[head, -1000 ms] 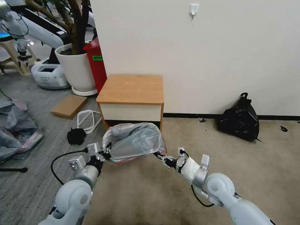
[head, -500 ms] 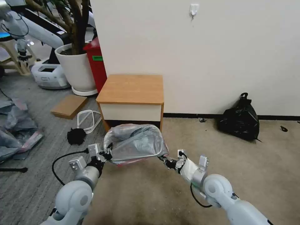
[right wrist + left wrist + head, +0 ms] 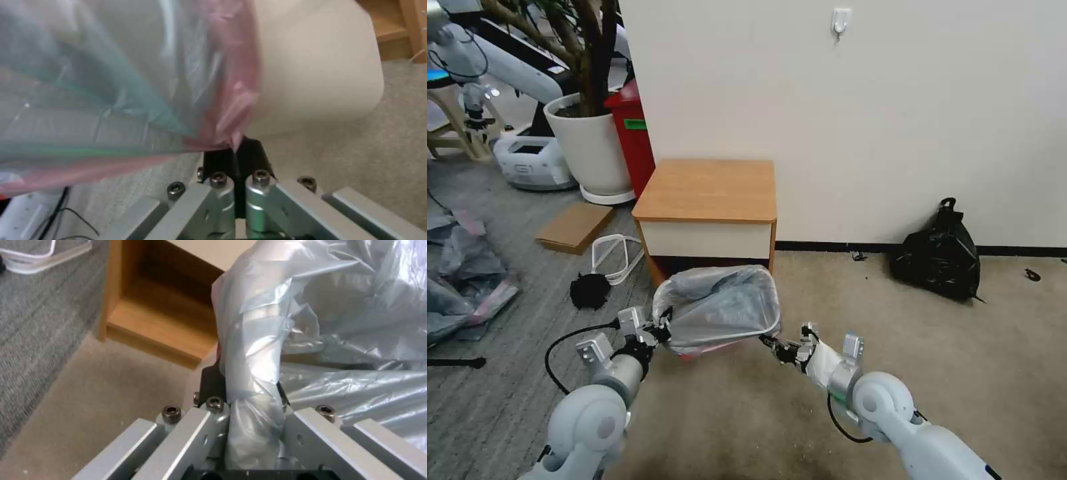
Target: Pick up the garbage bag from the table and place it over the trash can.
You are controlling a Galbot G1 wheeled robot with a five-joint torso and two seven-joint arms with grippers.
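Note:
The garbage bag (image 3: 718,307), thin grey plastic with a pinkish-red rim, is stretched wide between my two grippers just in front of the table (image 3: 707,190). The left gripper (image 3: 662,328) is shut on the bag's left edge, and a bunched fold (image 3: 253,396) runs between its fingers. The right gripper (image 3: 767,342) is shut on the bag's pink rim band (image 3: 231,141) at the right corner. Beneath the bag stands the cream-white trash can (image 3: 316,70); its rounded side shows close by the right gripper. In the head view the bag covers the can.
A knotted black bag (image 3: 937,252) leans on the wall at the right. A red bin (image 3: 630,133), a white plant pot (image 3: 590,143), cardboard (image 3: 574,225), a white cable (image 3: 615,253) and a grey-pink plastic heap (image 3: 460,283) lie at the left. Open beige carpet (image 3: 894,313) lies at the right.
The right gripper has pulled the bag's rim down at the can's right corner. The bag's mouth has spread flatter and squarer, and the right arm has moved lower.

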